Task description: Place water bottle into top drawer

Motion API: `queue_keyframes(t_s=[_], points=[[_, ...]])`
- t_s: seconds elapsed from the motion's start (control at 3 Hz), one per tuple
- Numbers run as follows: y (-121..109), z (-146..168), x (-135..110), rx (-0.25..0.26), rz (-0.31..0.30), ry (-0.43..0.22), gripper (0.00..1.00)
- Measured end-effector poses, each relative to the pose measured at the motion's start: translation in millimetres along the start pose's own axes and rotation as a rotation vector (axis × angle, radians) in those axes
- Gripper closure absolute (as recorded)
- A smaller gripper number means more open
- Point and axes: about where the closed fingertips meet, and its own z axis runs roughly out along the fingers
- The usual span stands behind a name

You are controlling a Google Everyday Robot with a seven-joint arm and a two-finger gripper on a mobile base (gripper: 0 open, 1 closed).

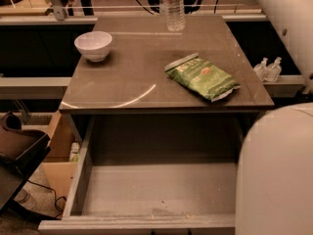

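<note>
carrying the water bottle (172,11), now upright over the far edge of the desk (137,77), should go high past the chip bag (201,76) before lowering into the open top drawer (161,187). the gripper sits beyond the top edge; its hold cannot be told.
</note>
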Motion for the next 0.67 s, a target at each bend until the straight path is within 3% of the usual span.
queue_keyframes(t_s=[0.33, 0.67], points=[[19, -53, -27, 0.040, 0.012, 0.001, 1.00], [51, -110, -38, 0.085, 0.026, -0.002, 1.00]])
